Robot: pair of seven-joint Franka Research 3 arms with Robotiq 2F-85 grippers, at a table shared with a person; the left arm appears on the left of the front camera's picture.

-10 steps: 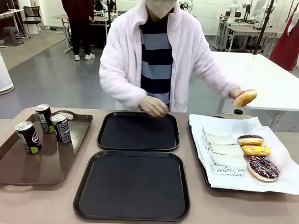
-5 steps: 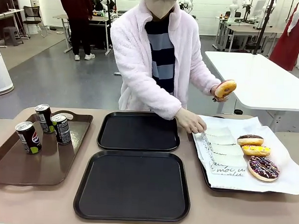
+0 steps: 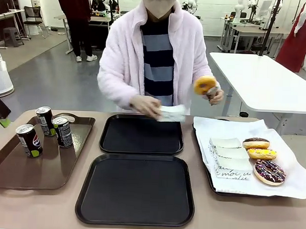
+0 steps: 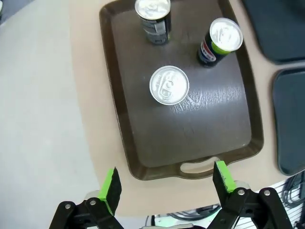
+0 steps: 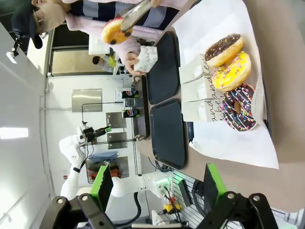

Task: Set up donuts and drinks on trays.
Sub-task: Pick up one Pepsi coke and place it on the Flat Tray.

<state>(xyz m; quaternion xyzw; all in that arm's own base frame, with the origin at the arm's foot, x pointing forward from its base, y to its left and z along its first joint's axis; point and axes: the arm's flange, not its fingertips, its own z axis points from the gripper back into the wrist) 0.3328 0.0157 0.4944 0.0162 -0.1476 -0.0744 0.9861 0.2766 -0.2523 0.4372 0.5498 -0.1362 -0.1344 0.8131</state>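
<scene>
**Donut held up in tongs, both grippers hanging open**

From where I stand, the person at the far side grips a pair of tongs (image 3: 211, 91) in one hand (image 3: 215, 96). The tongs pinch a pink-glazed donut (image 3: 205, 84) in the air, above the gap between the far black tray (image 3: 141, 134) and the paper-lined tray (image 3: 218, 191). The other hand (image 3: 146, 105) grasps a white paper sleeve (image 3: 171, 113) over the far black tray's back rim. The near black tray (image 3: 135, 189) lies just in front of the far one.

Three more donuts (image 3: 262, 153) sit in a row on the white paper, beside a stack of sleeves (image 3: 231, 158). Three drinks (image 4: 169, 85) stand upright on the glossy brown tray (image 4: 190, 138).

The left gripper (image 4: 167, 180) hovers above that tray's handle end, jaws spread wide and grasping nothing. The right gripper (image 5: 157, 183) hangs back from the table, its fingers also apart and empty.
</scene>
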